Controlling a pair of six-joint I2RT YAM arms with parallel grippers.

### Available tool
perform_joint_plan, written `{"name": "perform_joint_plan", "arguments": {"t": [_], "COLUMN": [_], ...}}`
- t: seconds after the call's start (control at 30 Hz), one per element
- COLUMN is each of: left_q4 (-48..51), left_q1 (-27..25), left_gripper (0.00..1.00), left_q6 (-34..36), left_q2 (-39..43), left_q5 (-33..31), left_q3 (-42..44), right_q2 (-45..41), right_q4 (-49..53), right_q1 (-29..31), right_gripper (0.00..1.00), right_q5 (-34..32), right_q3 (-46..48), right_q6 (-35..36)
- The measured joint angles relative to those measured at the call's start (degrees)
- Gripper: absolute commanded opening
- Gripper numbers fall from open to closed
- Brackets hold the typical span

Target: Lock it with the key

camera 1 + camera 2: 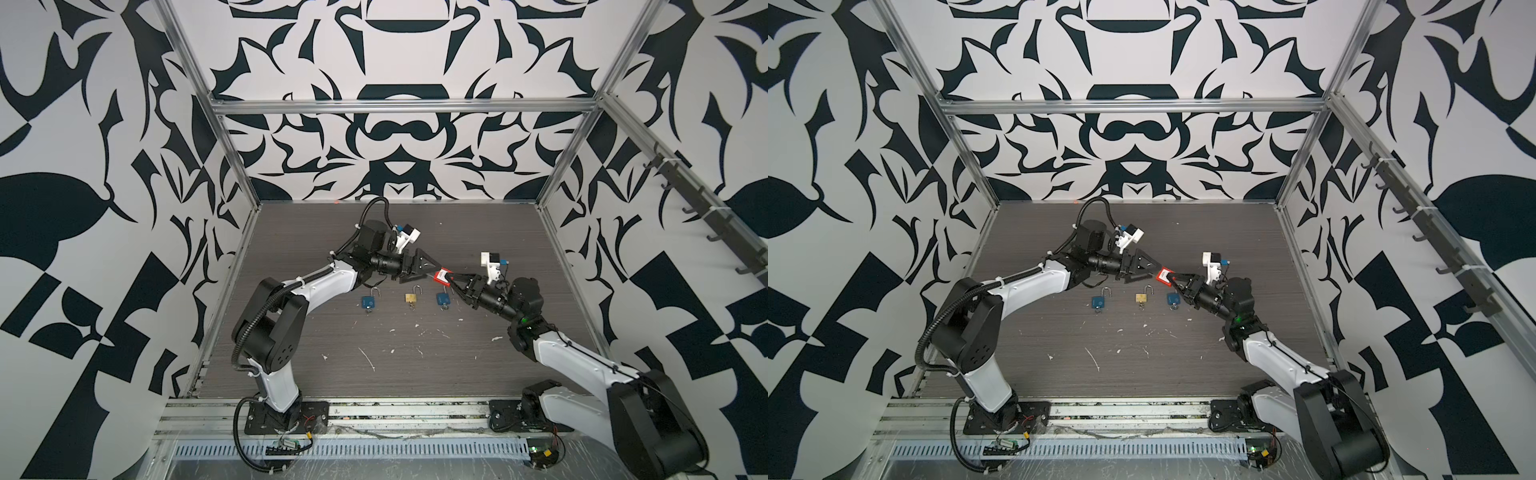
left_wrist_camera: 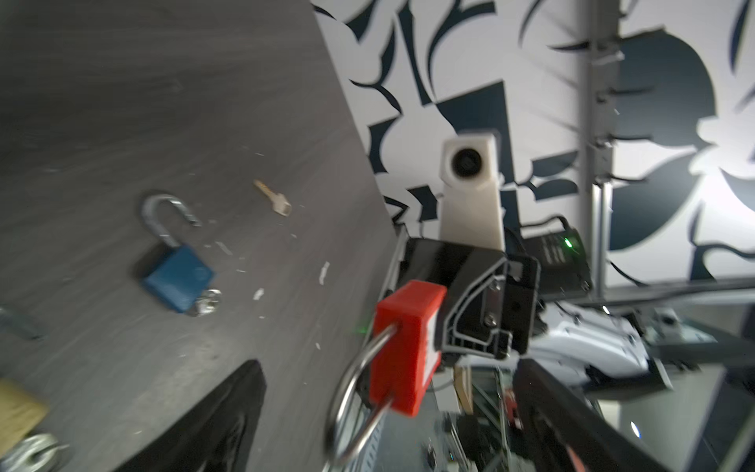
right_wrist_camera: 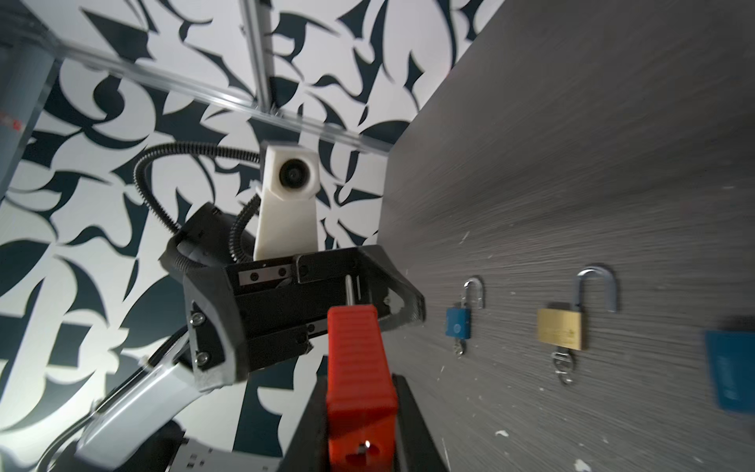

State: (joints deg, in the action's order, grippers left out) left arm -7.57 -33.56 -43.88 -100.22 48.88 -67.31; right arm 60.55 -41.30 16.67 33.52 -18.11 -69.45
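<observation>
Grey wood-grain laminate covers the table [image 1: 374, 374], scarred with white flecks [image 1: 368, 359]. Black-and-white patterned walls [image 1: 395, 145] close it in on three sides, framed by aluminium rails [image 1: 399, 107]. Three padlocks with open shackles lie in a row near the middle: a blue padlock [image 1: 367, 300], a brass padlock [image 1: 411, 297] and a second blue padlock [image 1: 443, 298].

Between the two arms the red padlock [image 1: 441, 276] hangs above the table, its body clamped between the right fingers [image 3: 414, 417]. The left fingers [image 2: 228, 408] stand wide apart on either side of its shackle; whether either touches it cannot be told.

A loose key [image 2: 274, 200] lies on the table beyond the second blue padlock. It shows only in the left wrist view and cannot be made out in either top view. A small metal glint at the red padlock's keyhole end is too blurred to identify. The right wrist view cuts off and smears the second blue padlock.
</observation>
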Motion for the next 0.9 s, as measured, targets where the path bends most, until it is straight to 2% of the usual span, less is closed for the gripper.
{"name": "perform_joint_plan", "arguments": {"t": [0.17,0.23,0.33,0.5,0.63,0.77,0.8,0.83,0.9], "left_q4": [6.9,6.9,3.0,-2.7,-5.1,-6.3,-6.4,-6.5,-6.5], "left_q1": [2.8,4.0,5.8,7.2,7.1,7.1,7.0,7.0,7.0], "left_gripper": [0.99,0.99,0.99,0.99,0.99,0.99,0.99,0.99,0.99], "left_q6": [3.3,2.5,0.4,-3.3,-4.1,-4.1,-4.1,-4.1,-4.1], "left_q2": [5.2,7.0,7.5,6.6,6.4,6.4,6.4,6.4,6.4], "left_q5": [-11.8,-13.4,-12.1,-8.9,-7.5,-7.0,-7.0,-6.8,-6.6], "left_q3": [1.9,3.0,6.2,12.1,12.6,12.6,12.6,12.6,12.6], "right_q2": [-8.6,-8.7,-6.4,1.4,8.2,10.9,11.0,11.0,11.0], "right_q4": [11.6,14.2,15.4,13.1,10.0,7.4,6.8,6.5,5.9], "right_q1": [0.0,0.0,0.2,0.7,0.9,1.2,1.3,1.4,1.4], "right_gripper": [0.00,0.00,0.00,0.00,0.00,0.00,0.01,0.09,0.16], "right_q5": [-17.1,-23.1,-29.6,-34.6,-37.3,-39.3,-39.8,-40.2,-40.5], "right_q3": [5.6,6.3,6.3,6.3,6.3,6.4,6.5,6.6,7.1], "right_q6": [0.8,1.0,1.3,1.5,0.7,0.5,0.4,0.4,0.4]}}
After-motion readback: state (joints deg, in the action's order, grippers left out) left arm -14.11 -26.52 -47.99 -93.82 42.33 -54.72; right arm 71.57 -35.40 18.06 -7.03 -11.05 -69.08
